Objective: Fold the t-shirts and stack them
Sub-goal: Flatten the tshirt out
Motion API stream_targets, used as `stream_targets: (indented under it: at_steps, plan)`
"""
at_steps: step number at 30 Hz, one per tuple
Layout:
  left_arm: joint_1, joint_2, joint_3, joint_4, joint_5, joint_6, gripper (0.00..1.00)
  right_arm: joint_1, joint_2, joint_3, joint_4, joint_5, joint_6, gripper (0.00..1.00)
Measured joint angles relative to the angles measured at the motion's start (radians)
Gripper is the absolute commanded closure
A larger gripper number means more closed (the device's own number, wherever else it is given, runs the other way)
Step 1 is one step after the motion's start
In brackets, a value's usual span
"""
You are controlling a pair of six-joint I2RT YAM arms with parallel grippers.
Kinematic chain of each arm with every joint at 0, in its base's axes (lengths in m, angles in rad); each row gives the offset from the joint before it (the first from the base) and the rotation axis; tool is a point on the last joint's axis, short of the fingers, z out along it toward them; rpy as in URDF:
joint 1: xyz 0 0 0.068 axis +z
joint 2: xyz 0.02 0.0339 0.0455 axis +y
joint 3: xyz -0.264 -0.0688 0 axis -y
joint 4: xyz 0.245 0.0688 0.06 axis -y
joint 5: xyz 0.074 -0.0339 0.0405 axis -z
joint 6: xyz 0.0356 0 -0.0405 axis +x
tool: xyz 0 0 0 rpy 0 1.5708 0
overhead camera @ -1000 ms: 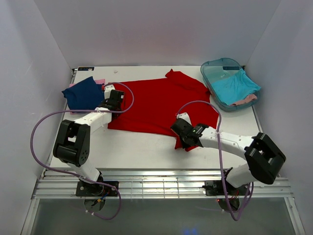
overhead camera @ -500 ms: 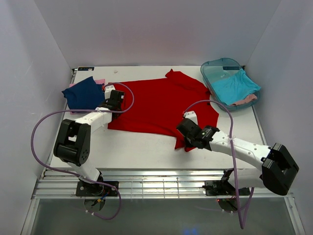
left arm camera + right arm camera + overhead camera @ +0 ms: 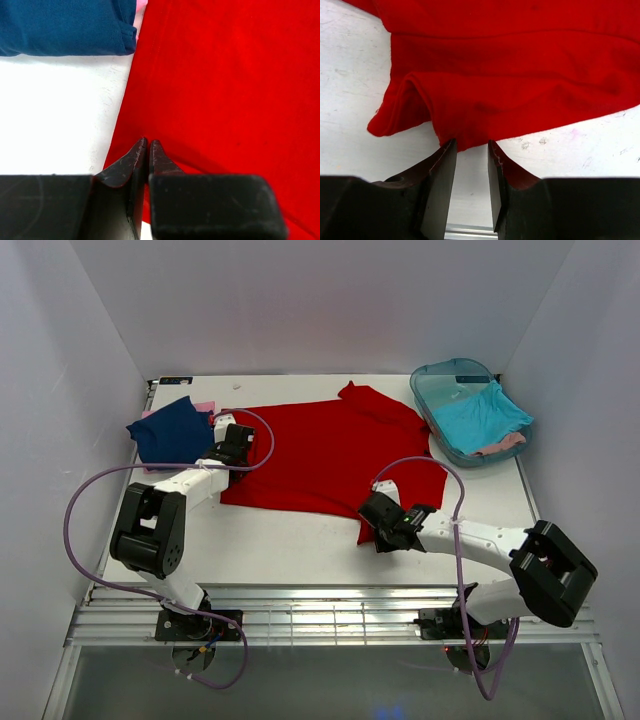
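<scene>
Shirts lie in three places: we see the red shirt [image 3: 320, 455] spread across the desk [image 3: 290, 550], the navy shirt [image 3: 170, 432] far left, the turquoise shirt [image 3: 485, 415] in the tub [image 3: 450, 368]. Left jaws pinch the red shirt's left edge; right jaws stand open at its near hem.

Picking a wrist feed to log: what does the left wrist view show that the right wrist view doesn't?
Left wrist only: the navy t-shirt and the left gripper, shut on the red t-shirt near its edge. Right wrist only: the right gripper, open at the shirt's hem, beside a curled corner. Both: red t-shirt on the white table.
</scene>
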Motion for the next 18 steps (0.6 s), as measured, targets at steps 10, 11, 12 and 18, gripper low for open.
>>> stream_targets:
  at_steps: [10,11,12,18]
  plan:
    - [0.0,0.0,0.0,0.0,-0.008,0.004,0.84,0.0,0.081,-0.001,0.097,0.025,-0.017,0.66]
    - [0.0,0.0,0.0,0.0,-0.01,0.005,0.84,0.0,0.084,-0.001,0.106,0.025,-0.018,0.68]
    - [0.0,0.0,0.0,0.0,-0.012,0.007,0.85,0.0,0.086,-0.002,0.115,0.025,-0.018,0.75]
    - [0.0,-0.007,0.0,-0.001,-0.017,0.012,1.0,0.0,0.079,-0.006,0.122,0.016,0.006,0.92]
